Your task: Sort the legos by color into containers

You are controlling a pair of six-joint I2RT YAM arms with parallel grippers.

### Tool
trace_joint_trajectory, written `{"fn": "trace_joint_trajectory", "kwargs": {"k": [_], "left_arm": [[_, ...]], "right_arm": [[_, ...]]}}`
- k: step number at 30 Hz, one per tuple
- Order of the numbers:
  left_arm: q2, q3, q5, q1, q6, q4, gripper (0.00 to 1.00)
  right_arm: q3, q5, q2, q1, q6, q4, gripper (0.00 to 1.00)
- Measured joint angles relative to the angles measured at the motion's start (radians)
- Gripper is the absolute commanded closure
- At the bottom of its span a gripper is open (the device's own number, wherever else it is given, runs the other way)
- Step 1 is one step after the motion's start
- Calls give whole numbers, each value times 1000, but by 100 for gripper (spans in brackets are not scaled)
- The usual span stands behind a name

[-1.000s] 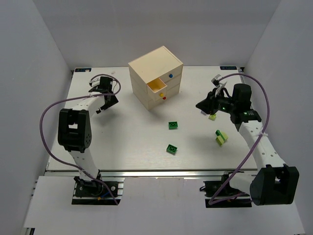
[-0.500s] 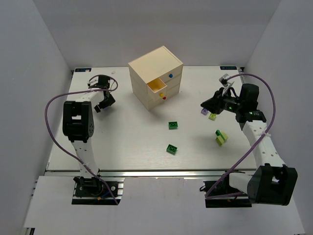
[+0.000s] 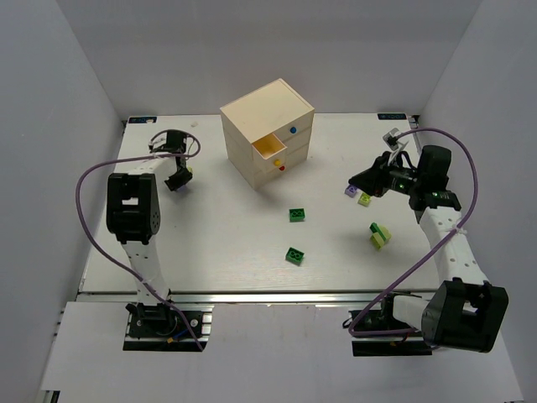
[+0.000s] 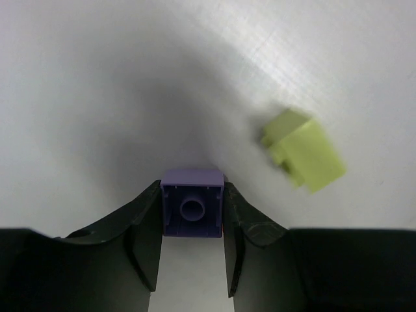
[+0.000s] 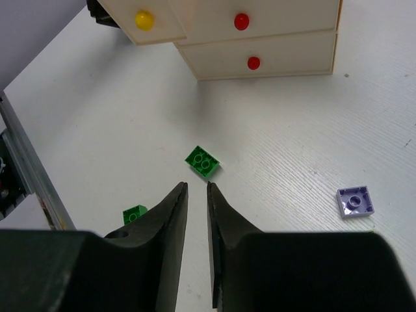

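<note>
The cream chest (image 3: pixel 268 134) stood mid-table with one drawer (image 3: pixel 268 148) pulled out, seemingly ready for bricks, while the left gripper (image 4: pixel 192 193) pinched a pale purple brick (image 4: pixel 192 211) beside a yellow-green brick (image 4: pixel 302 151), and the right gripper (image 5: pixel 197 188), nearly closed and empty, hung near another purple brick (image 5: pixel 355 201).

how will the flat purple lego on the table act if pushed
The flat purple lego lies low, so it likely slides rather than tips. It looks like rigid plastic, probably light; its thin edges may be hard to pinch.
</note>
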Motion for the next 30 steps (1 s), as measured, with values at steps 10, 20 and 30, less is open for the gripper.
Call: {"fn": "trace_joint_trajectory", "kwargs": {"k": [10,20,30], "left_arm": [[-624,-431,318,-10,83,153,100],[-711,-292,1009,-79,224,554,100],[-421,73,1064,-267,321,437,99]], "right_arm": [[0,-13,0,-23,-5,0,51],[0,36,0,-26,-25,-2,50],[0,62,29,-43,-35,-2,48]]}}
